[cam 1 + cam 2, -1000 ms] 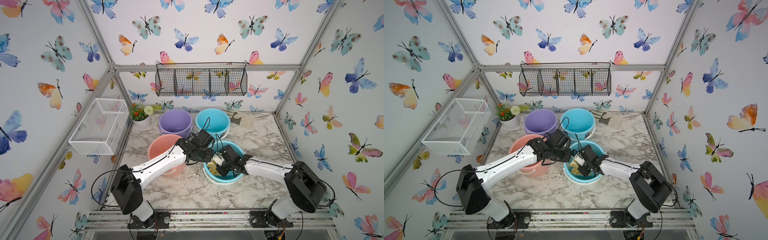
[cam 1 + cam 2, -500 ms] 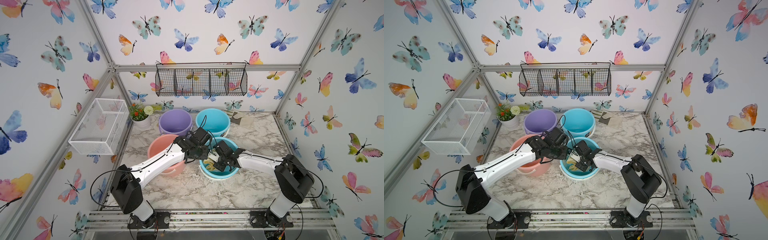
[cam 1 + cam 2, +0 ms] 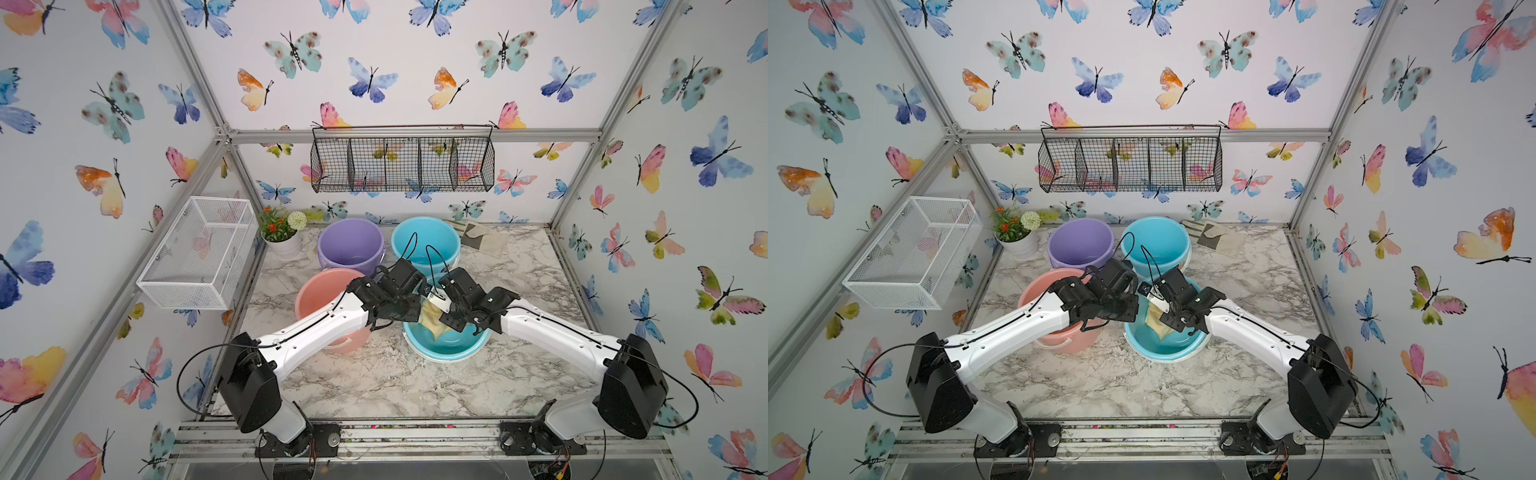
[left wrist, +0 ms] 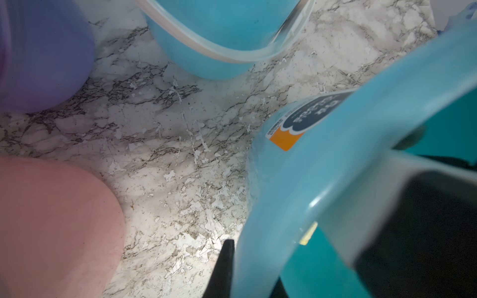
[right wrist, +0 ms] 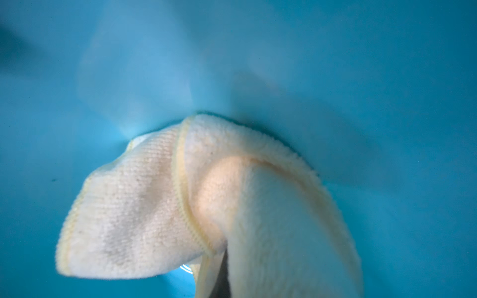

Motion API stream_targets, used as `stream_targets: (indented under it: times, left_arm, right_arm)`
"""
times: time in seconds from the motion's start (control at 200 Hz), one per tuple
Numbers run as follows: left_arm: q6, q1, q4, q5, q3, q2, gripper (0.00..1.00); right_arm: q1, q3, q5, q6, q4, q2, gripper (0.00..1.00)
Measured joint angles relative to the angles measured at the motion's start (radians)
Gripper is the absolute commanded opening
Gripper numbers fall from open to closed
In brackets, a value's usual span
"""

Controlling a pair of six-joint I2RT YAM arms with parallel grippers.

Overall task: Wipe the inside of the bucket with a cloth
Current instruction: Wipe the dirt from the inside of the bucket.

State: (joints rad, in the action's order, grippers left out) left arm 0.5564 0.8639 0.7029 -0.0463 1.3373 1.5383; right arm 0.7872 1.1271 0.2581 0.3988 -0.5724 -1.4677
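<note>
Presently on the marble worktop (image 3: 395, 386), itemised:

1. Bucket (image 3: 451, 352): turquoise, just off centre toward 3 o'clock. A dark and orange label (image 4: 304, 121) sits on its outer wall in the left wrist view.
2. Cloth (image 3: 432, 322): pale yellow, inside the bucket toward its 9 o'clock wall. In the right wrist view it is folded and pressed against the blue inner surface (image 5: 144, 219).
3. Left end effector (image 3: 409, 309): clamped on the bucket's rim at about 10 o'clock, with one finger (image 4: 224, 263) outside the wall.
4. Right end effector (image 3: 444, 309): reaching down into the bucket, closed on the cloth.
5. Pink bucket (image 3: 318, 297): at 9 o'clock of item 1, partly under the left arm.
6. Purple bucket (image 3: 351, 245): at 11 o'clock.
7. Second blue bucket (image 3: 424, 241): at 12 o'clock.
8. Beige cloth with dark patch (image 3: 484, 241): at the worktop's 1 o'clock corner.
9. Potted plant (image 3: 282, 239): at the 11 o'clock corner.
10. Black wire basket (image 3: 403, 164): on the 12 o'clock wall.
11. White mesh basket (image 3: 199, 253): on the 9 o'clock wall.
</note>
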Motion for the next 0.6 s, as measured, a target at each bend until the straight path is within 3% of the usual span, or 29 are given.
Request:
stream_targets:
  times: [0.285, 0.601]
  left_arm:
    - [-0.007, 0.002, -0.012, 0.018, 0.005, -0.003, 0.0]
    - [-0.019, 0.002, 0.056, 0.019, 0.001, -0.003, 0.0]
  right_arm:
    - [0.002, 0.138, 0.014, 0.023, -0.145, 0.034, 0.02]
    - [-0.001, 0.143, 0.009, 0.048, -0.202, 0.088, 0.02]
